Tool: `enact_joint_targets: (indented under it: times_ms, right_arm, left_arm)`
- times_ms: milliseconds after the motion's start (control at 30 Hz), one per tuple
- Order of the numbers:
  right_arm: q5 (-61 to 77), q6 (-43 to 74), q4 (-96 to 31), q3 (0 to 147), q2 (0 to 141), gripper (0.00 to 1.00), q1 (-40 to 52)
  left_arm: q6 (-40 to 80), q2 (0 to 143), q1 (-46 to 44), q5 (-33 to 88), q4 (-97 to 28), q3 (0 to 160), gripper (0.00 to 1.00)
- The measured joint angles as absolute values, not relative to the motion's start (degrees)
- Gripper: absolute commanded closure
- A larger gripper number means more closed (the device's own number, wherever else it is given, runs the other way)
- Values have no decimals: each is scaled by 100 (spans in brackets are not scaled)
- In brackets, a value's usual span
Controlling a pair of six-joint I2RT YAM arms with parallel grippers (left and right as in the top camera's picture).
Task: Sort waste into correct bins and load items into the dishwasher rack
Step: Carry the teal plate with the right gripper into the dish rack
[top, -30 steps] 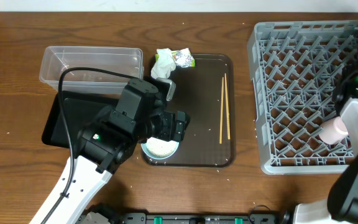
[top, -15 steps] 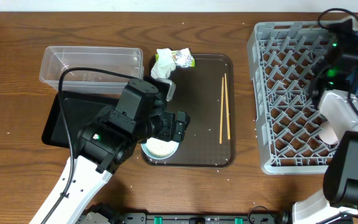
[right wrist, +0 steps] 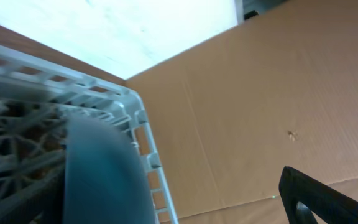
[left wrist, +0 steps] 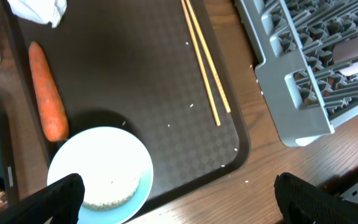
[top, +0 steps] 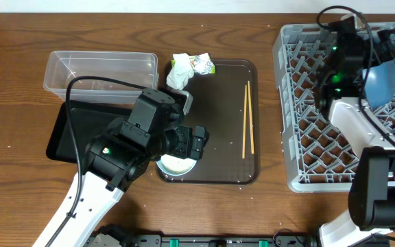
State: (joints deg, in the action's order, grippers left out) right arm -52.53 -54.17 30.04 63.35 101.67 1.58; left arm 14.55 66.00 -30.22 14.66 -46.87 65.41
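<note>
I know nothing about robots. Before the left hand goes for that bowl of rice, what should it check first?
1. Left hand open: ok, fingers spread wide.
2. Bowl reachable: ok, it sits uncovered on the brown tray, near the left finger.
3. Bowl emptied: not ok, rice lies inside.
4. Carrot clear of the bowl: cannot tell, its tip lies very near the rim.
5. Chopsticks out of the way: ok, well apart across the tray.
6. Right hand holding the blue plate: cannot tell.
</note>
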Motion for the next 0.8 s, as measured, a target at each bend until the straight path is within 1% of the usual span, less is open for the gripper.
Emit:
enact_joint_targets:
  times_ms: [133,400,567,667,767,800]
  right_arm:
    - [-5325,-5345,2989,6335,10167,1,366]
    - [-5590,-5249,2982,6335,10167,1,117]
    - [-5647,-4976,2899,6335,10160,1,185]
    - [-5596,-4652,2436,6337,10097,1,399]
    - [-5347,-3938,1391,6348,9918,1,685]
    - [-5133,-3586,825,6368,9806,1,801]
  left_arm:
    - [1455,6598,-3022,1466,-4799,6541,2]
    - [1455,6598,-3022,1466,-4958,6541,1]
    - [1455,6598,-3022,1466,-4950,6541,1]
    - [1450,6598,-3022,1466,-4943,6541,1]
    - [1363,6565,-3020,1468,-4947,6541,1]
    - [1330,6532,-3017,1466,-4952,6541,1]
